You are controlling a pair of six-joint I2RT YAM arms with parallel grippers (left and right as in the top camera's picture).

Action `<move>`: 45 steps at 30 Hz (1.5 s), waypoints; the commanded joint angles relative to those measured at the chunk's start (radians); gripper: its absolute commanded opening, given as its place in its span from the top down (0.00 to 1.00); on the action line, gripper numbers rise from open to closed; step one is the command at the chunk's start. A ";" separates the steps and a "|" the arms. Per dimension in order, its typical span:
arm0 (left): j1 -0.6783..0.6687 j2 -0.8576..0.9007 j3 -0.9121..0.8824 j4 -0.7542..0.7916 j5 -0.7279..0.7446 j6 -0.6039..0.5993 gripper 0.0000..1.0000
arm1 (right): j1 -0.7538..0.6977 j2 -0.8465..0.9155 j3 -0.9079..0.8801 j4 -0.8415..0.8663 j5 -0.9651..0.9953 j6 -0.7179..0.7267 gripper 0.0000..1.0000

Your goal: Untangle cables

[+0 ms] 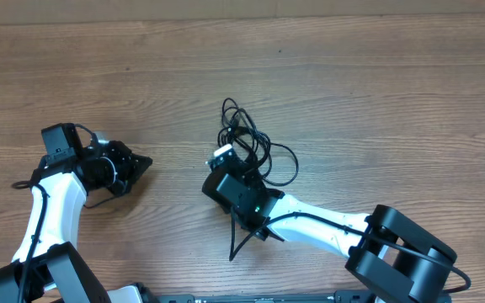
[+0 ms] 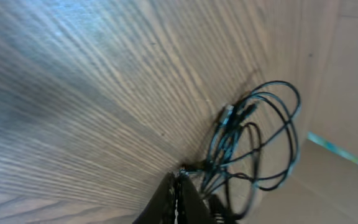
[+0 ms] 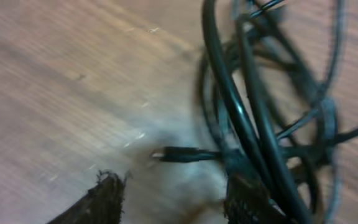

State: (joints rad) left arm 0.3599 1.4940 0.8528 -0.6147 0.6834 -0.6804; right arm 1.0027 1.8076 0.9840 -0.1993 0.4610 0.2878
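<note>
The cables [image 1: 251, 143] lie as one tangled bundle of thin black loops at the middle of the wooden table. My right gripper [image 1: 226, 160] sits at the bundle's near-left edge. In the right wrist view its fingers [image 3: 176, 196] are open, with a plug with a silvery tip [image 3: 179, 154] lying between and just ahead of them and loops [image 3: 260, 124] crossing over the right finger. My left gripper [image 1: 146, 162] is shut and empty, well to the left of the bundle. The left wrist view shows its closed tips [image 2: 178, 186] and the cables [image 2: 253, 137] farther off.
The wooden table [image 1: 377, 101] spreads all round the bundle. A thicker black wire [image 1: 247, 236] runs along the right arm near the table's front edge. The arm bases stand at the front left and front right.
</note>
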 commanded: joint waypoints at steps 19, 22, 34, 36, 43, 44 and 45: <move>-0.001 -0.016 0.014 -0.082 -0.089 0.029 0.96 | -0.353 -0.045 0.098 -0.009 -0.197 0.054 0.24; -0.001 -0.016 0.014 -0.107 -0.088 0.031 0.96 | -0.458 -0.042 0.097 -0.004 -0.422 0.060 0.24; -0.144 -0.016 0.014 -0.111 0.069 0.101 0.91 | -0.568 0.031 0.097 0.011 -0.528 0.109 0.24; -0.199 -0.016 0.014 -0.090 0.070 0.100 0.88 | -0.568 0.048 0.097 0.019 -0.534 0.109 0.24; -0.411 -0.016 0.014 0.003 0.068 0.022 0.80 | -0.573 0.082 0.097 0.035 -0.534 0.108 0.24; -0.436 -0.016 0.014 0.013 0.058 -0.017 0.75 | -0.574 0.083 0.097 0.038 -0.534 0.108 0.24; -0.462 -0.016 0.014 0.020 0.041 -0.068 0.70 | -0.576 0.085 0.097 0.041 -0.534 0.109 0.24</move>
State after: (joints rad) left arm -0.0372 1.4940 0.8528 -0.6113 0.7334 -0.6388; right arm 0.4324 1.8812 1.0576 -0.1722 -0.0673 0.3923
